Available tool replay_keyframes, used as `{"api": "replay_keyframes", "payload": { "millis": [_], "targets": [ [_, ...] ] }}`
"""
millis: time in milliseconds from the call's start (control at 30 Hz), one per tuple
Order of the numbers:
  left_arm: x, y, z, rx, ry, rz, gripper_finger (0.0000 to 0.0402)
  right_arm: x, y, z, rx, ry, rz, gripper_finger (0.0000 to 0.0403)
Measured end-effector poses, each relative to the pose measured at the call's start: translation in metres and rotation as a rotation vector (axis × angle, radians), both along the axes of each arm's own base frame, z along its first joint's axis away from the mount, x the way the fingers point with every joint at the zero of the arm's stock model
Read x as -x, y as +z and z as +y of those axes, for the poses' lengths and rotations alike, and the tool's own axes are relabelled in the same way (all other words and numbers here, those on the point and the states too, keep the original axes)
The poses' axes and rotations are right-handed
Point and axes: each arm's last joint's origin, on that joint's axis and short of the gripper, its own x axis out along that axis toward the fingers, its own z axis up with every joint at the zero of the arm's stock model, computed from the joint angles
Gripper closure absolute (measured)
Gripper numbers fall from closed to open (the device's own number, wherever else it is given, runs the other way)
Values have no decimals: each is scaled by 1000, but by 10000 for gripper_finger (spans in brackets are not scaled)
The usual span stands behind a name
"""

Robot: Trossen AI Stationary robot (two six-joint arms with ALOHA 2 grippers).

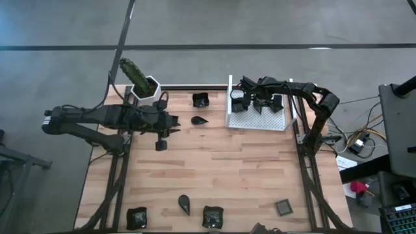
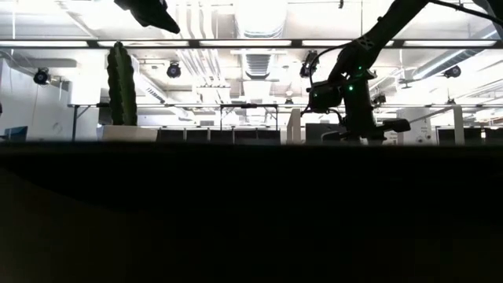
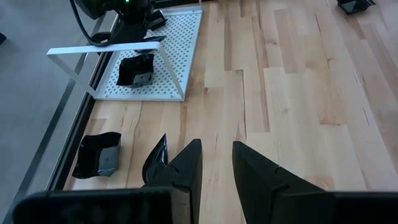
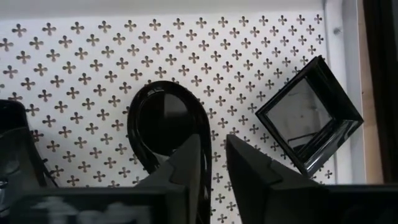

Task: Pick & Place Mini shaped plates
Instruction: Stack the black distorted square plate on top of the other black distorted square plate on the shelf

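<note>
My right gripper (image 4: 214, 163) hangs over the white perforated tray (image 1: 257, 119) at the far right, its fingers a little apart. Below it, a glossy teardrop plate (image 4: 163, 121) and a square plate (image 4: 309, 115) lie flat on the tray, with another dark plate (image 4: 13, 146) beside them. My left gripper (image 3: 216, 165) is slightly open and empty over the far left of the table. A teardrop plate (image 3: 155, 158) lies on the wood just beside it, and a square plate (image 3: 98, 155) lies farther off. More plates lie near the front edge: a square one (image 1: 136, 218), a teardrop (image 1: 185, 205) and another square (image 1: 212, 216). My right gripper points down at the tray. One finger (image 4: 186, 165) stands in front of the teardrop plate's rim (image 4: 198, 134). I cannot tell whether it touches the plate, which lies flat on the tray.
A white hexagonal pot with a green cactus (image 1: 142, 83) stands at the far left, close behind my left arm. A greyer square plate (image 1: 283, 207) lies near the front right. The tray has a raised white bar (image 3: 112, 50) along one side. Bare wood (image 1: 221, 169) fills the table's middle.
</note>
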Motion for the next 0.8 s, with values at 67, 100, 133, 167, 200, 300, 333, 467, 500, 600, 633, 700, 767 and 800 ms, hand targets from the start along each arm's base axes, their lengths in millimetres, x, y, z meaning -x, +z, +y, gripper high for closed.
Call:
{"api": "replay_keyframes", "payload": {
  "millis": [67, 100, 133, 167, 200, 300, 333, 467, 500, 600, 633, 700, 767, 800],
  "targets": [
    [0, 0, 0, 0, 0, -1, 319, 0, 0, 0, -2, 7, 3, 311],
    [0, 0, 0, 0, 0, -1, 319, 0, 1, 0, -6, 18, 7, 306],
    [0, 0, 0, 0, 0, -1, 319, 0, 3, 0, -9, 34, 10, 303],
    [0, 0, 0, 0, 1, -1, 319, 0, 7, 0, -6, 53, 7, 301],
    [0, 0, 0, 2, 2, -1, 319, 0, 11, 0, 2, 73, 0, 300],
    [0, 0, 0, 11, 10, -3, 319, 2, 28, 2, 28, 107, -26, 310],
    [0, 0, 1, 14, 18, -2, 319, 3, 34, 4, 42, 119, -38, 317],
    [1, -1, 3, 42, 56, -1, 319, 8, 63, 16, 109, 166, -98, 363],
    [1, -1, 3, 49, 66, -2, 319, 9, 70, 20, 126, 186, -113, 376],
    [-1, -2, 6, 27, 108, 5, 319, 9, 89, 35, 174, 275, -152, 390],
    [-3, -4, 7, 11, 126, 12, 319, 9, 95, 41, 189, 309, -162, 391],
    [-7, -7, 10, -20, 143, 35, 319, 8, 106, 53, 223, 361, -179, 393],
    [-13, -12, 13, -30, 152, 63, 319, 7, 115, 66, 248, 413, -202, 394],
    [-17, -15, 16, -32, 160, 79, 319, 8, 119, 72, 259, 437, -216, 394]
  ]
}}
